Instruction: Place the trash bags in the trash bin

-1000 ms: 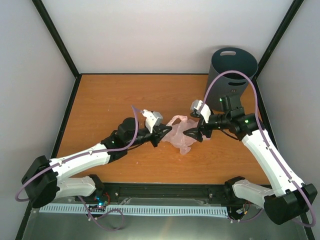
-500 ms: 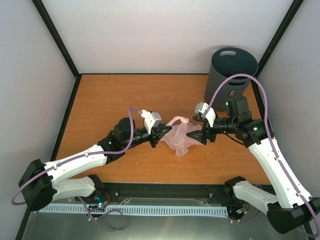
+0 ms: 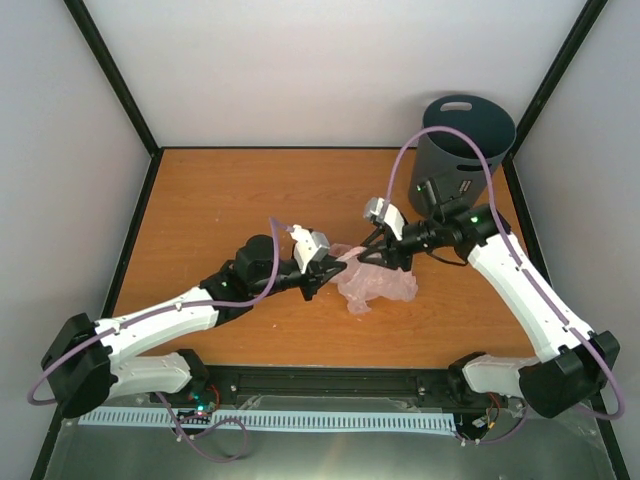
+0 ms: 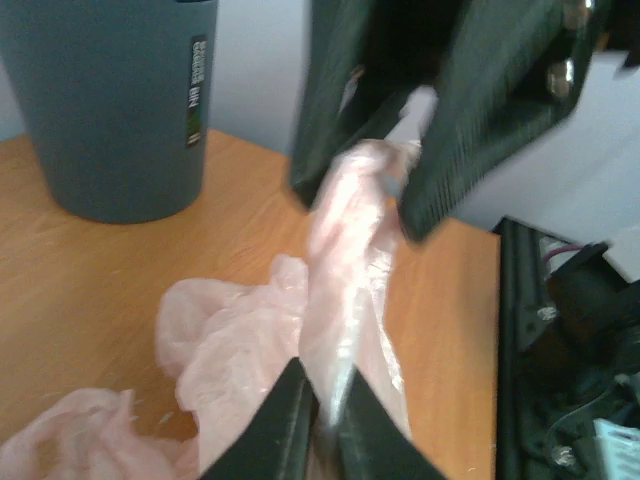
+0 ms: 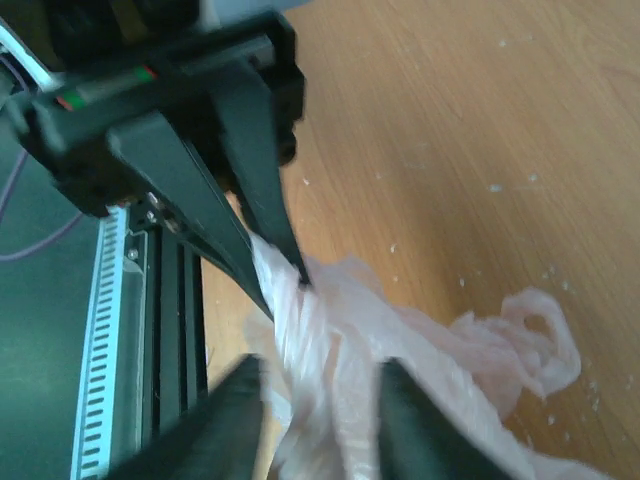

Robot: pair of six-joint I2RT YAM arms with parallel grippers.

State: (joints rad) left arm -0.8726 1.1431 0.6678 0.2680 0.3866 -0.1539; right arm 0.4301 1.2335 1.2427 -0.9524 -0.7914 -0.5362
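A: Where's the thin, crinkly pale-pink plastic bag [image 3: 382, 283] lying?
B: Middle of the wooden table [image 3: 220, 200], well apart from the dark grey round plastic bin [image 3: 465, 150] in the far right corner.
A: Who's holding it?
B: Left gripper [image 3: 318, 272] is pinching its twisted strand; right gripper [image 3: 362, 255] is straddling it, jaws apart.

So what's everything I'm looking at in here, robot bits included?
trash bag: one, pale pink, mid-table, between the grippers
trash bin: one, dark grey, far right corner
table: one, orange-brown wood, under everything
walls: three, pale grey, black-framed, around the table
cables: two, purple, one looping along each arm
left gripper: one, black, shut on the trash bag
right gripper: one, black, jaws apart around the trash bag
arms: two, white and black, bases at near edge
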